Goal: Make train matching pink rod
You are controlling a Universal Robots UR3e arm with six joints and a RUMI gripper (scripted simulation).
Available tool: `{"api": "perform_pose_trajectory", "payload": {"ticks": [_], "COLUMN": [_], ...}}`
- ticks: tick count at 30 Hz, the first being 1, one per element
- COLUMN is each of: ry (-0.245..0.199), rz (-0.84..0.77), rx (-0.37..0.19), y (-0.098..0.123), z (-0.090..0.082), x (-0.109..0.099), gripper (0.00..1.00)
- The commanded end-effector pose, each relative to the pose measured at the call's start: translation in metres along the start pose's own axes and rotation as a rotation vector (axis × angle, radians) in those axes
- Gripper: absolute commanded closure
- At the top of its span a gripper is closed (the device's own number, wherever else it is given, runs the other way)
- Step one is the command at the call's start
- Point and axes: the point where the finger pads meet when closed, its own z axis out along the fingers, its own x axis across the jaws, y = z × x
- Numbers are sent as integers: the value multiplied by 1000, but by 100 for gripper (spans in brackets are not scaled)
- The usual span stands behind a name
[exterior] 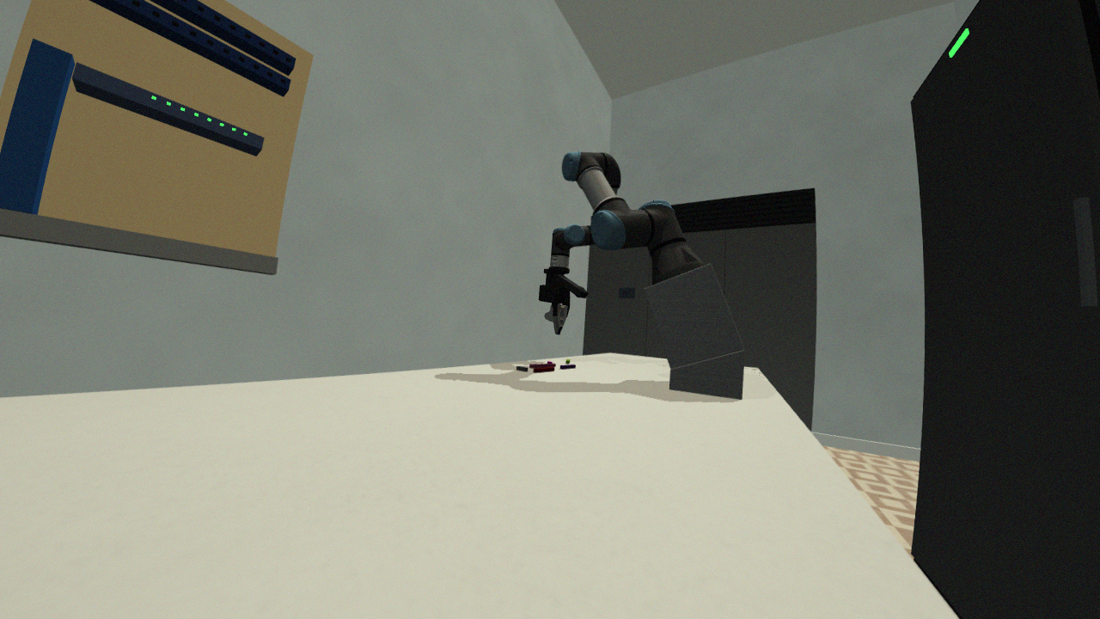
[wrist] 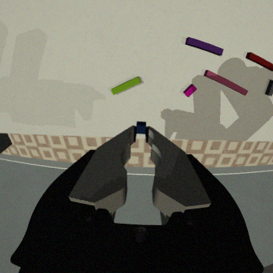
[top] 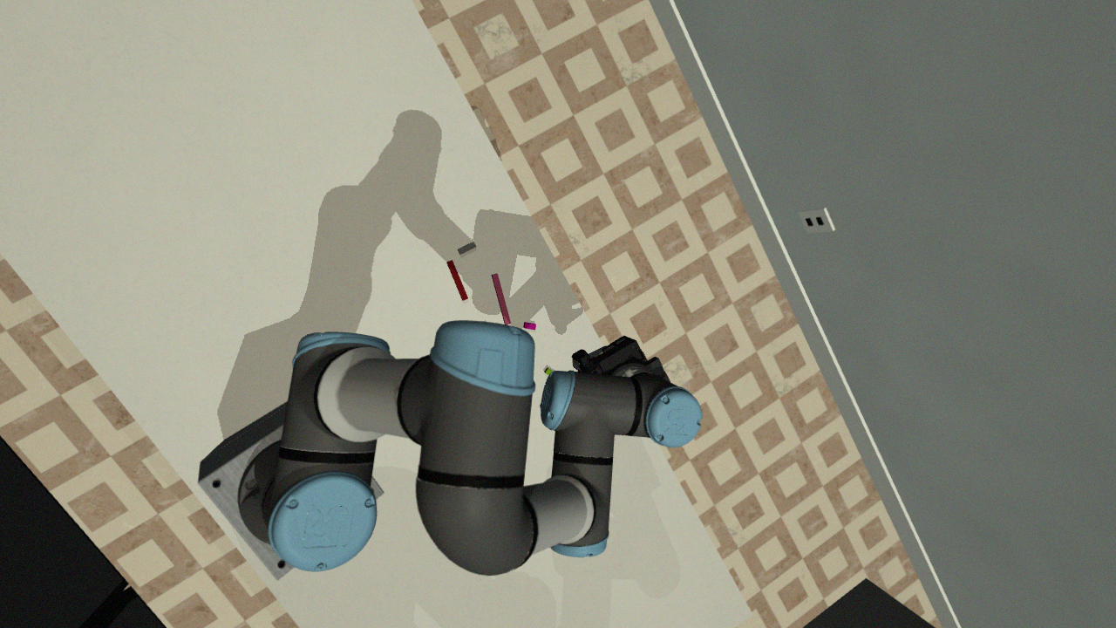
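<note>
In the wrist view my gripper (wrist: 141, 127) is shut on a small blue rod (wrist: 141, 127) and holds it well above the table. Below lie a lime rod (wrist: 126, 85), a short magenta rod (wrist: 189, 90), the long pink rod (wrist: 226, 82), a purple rod (wrist: 204, 46), a red rod (wrist: 259, 61) at the right edge and a dark grey rod (wrist: 269, 87) cut by the frame. In the top view the pink rod (top: 500, 298), the red rod (top: 456, 279), the grey rod (top: 466, 248) and the magenta rod (top: 529, 325) show beyond the arm. The purple rod is hidden there. In the exterior view the gripper (exterior: 558, 319) hangs above the rods.
The table's edge runs close behind the rods, with patterned floor (top: 624, 194) beyond. The arm's base (top: 257, 484) stands on the table near the rods. A dark cabinet (exterior: 1007, 308) stands at the right in the exterior view.
</note>
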Motion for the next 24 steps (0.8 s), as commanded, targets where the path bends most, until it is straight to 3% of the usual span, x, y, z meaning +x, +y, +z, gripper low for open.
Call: {"api": "perform_pose_trajectory", "payload": {"ticks": [1,15,24], "ry": [14,16,12], "rz": [0,14,159], "rx": [14,18,22], "y": [-4,-8,-40], "z": [-8,-8,-9], "x": [2,2,-14], "gripper": [100,100,100]}}
